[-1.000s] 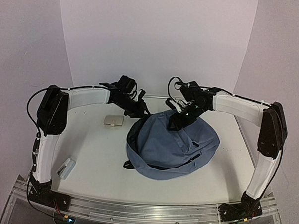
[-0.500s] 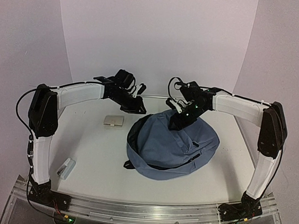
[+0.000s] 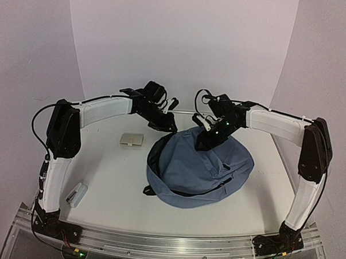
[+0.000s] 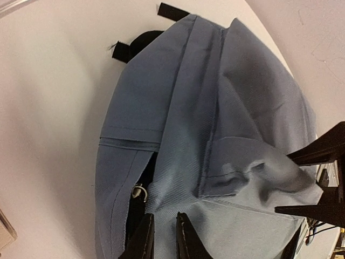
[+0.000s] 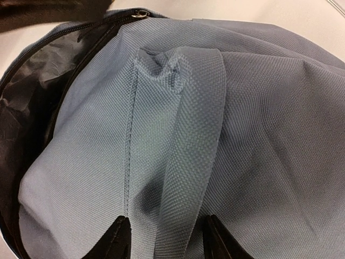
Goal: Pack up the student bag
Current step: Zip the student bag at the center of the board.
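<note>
The slate-blue woven cloth backpack [image 5: 215, 135] has a coarse, matt weave; its black inner lining [image 5: 27, 75], at nine o'clock, looks crinkled and faintly glossy. The white tabletop [image 3: 113, 178] is smooth, matt.

L tool [image 4: 163, 237] jaws at narrow gap, R tool [image 5: 166, 240] wider, both angled down.

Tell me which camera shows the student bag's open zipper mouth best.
Right wrist: the student bag fills it, with the zipper mouth gaping on black lining at left. Left wrist shows only a dark slit above the left gripper. Top external shows a thin dark edge facing the left arm.
</note>
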Robot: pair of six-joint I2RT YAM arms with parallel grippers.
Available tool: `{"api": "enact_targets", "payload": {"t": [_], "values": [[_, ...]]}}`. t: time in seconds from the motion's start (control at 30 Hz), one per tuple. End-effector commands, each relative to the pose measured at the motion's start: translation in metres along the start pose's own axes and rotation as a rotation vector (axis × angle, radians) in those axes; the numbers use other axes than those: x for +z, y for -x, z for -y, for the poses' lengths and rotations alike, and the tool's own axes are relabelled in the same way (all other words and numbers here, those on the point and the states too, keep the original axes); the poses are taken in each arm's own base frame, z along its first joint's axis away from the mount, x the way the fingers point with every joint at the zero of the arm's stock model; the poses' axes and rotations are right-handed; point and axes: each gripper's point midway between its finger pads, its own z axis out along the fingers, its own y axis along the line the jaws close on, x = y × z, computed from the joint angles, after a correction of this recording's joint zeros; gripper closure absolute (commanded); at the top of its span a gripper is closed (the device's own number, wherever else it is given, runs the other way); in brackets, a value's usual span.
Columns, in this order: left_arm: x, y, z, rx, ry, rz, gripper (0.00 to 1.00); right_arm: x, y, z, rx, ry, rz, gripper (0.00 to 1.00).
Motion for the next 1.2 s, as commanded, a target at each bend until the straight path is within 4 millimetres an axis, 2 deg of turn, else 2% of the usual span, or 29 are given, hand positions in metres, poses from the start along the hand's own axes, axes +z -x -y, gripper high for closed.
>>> {"api": "enact_targets", "payload": {"t": [0.0,0.3,0.5,0.7,1.17], "values": [[0.001,0.008,-0.009,0.008,0.040,0.003,0.83,0.008,-0.003,0.003,0.013,0.000,-0.012,0.54],[0.011,0.006,-0.026,-0.017,0.088,-0.003,0.75,0.009,-0.004,0.002,0.015,0.005,-0.016,0.54],[0.008,0.011,-0.038,-0.034,0.140,0.011,0.71,0.008,-0.004,0.003,0.016,0.004,-0.013,0.54],[0.008,0.008,-0.043,-0.033,0.164,0.005,0.73,0.008,-0.004,0.003,0.015,0.005,-0.013,0.54],[0.030,0.004,-0.049,-0.016,0.145,-0.031,0.73,0.010,-0.006,0.004,0.016,-0.001,-0.021,0.55]]}}
